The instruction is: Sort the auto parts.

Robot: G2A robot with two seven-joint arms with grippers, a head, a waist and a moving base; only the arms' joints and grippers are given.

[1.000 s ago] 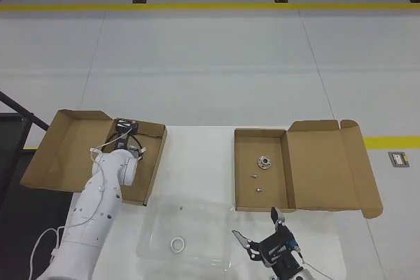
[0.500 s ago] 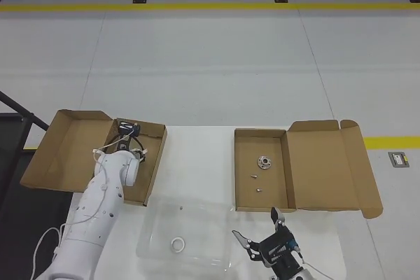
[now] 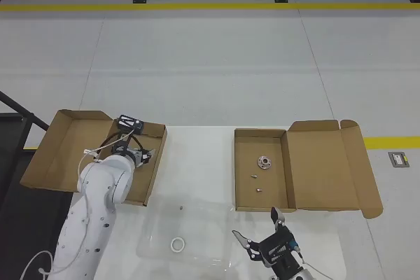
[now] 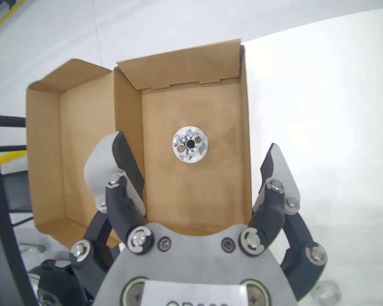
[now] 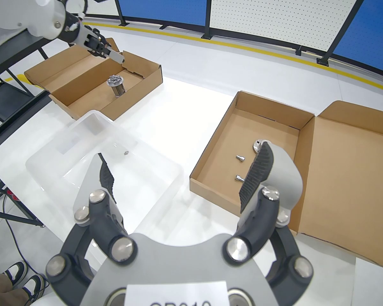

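my left gripper (image 4: 195, 141): spread wide, empty, above cardboard box (image 4: 194, 192) | metal hub (image 5: 116, 81): inside box | my right gripper (image 5: 183, 151): spread, well apart from box

The left arm (image 3: 101, 192) is on the move, its white bulk growing larger in the top view and sliding toward the lower left of the frame. Its elbow pulls back across the near side of the left cardboard box (image 3: 63, 147). The left gripper (image 3: 136, 150) shifts a touch to the right with it, and more of the box's floor now shows beside the arm.
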